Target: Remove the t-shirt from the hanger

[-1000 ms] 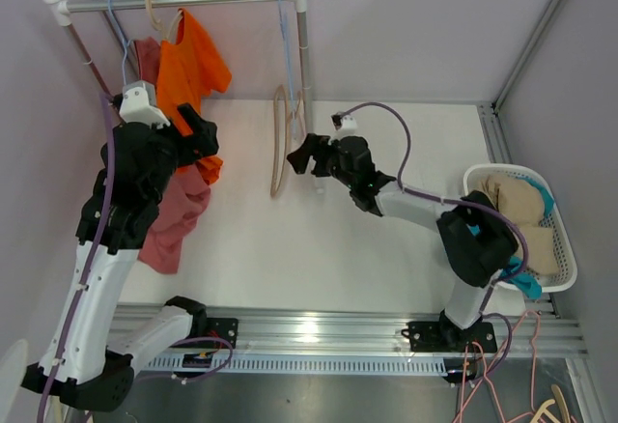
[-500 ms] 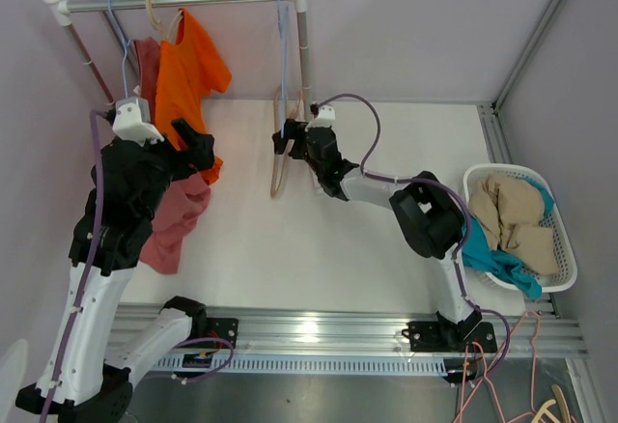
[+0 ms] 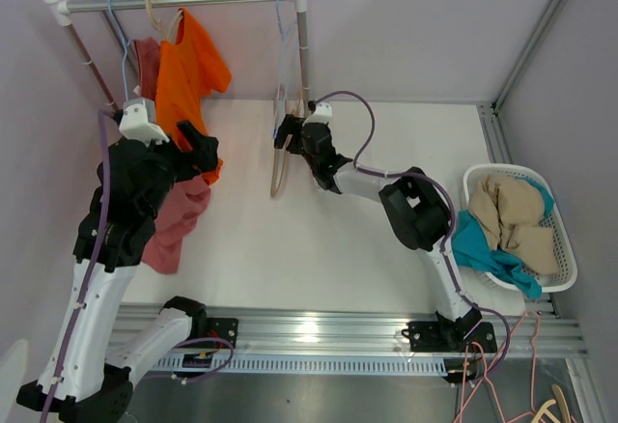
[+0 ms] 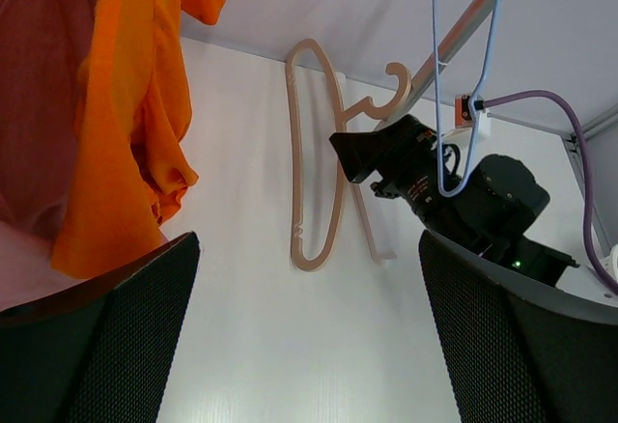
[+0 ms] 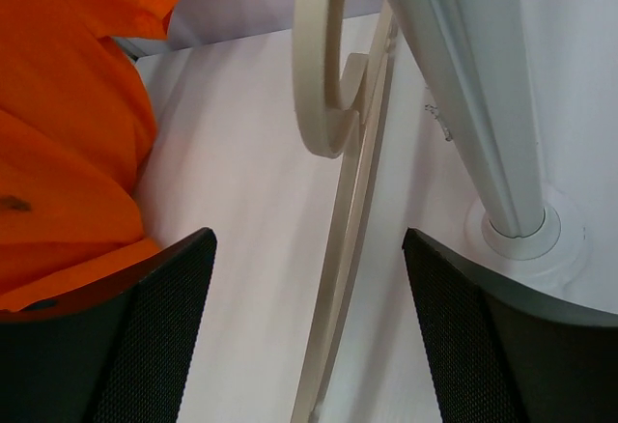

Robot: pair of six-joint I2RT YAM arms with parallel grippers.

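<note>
An orange t-shirt (image 3: 188, 66) hangs on a beige hanger (image 3: 153, 6) from the rail (image 3: 193, 1); it also shows in the left wrist view (image 4: 130, 114) and the right wrist view (image 5: 68, 124). A maroon t-shirt (image 3: 174, 215) hangs beside it, partly behind my left arm. My left gripper (image 3: 198, 141) is open and empty in front of the orange shirt's lower part (image 4: 304, 288). My right gripper (image 3: 283, 133) is open and empty, its jaws either side of a bare beige hanger (image 5: 338, 249) propped upright by the rack's post.
The rack's right post (image 3: 304, 51) stands just right of my right gripper (image 5: 473, 95). A blue wire hanger (image 3: 284, 46) hangs empty from the rail. A white basket (image 3: 570, 249) of clothes sits at the far right, a teal cloth (image 3: 483, 249) spilling over it.
My right arm has reached left and back to the bare beige hanger by the rack's post. My left arm has shifted slightly in front of the orange shirt.
</note>
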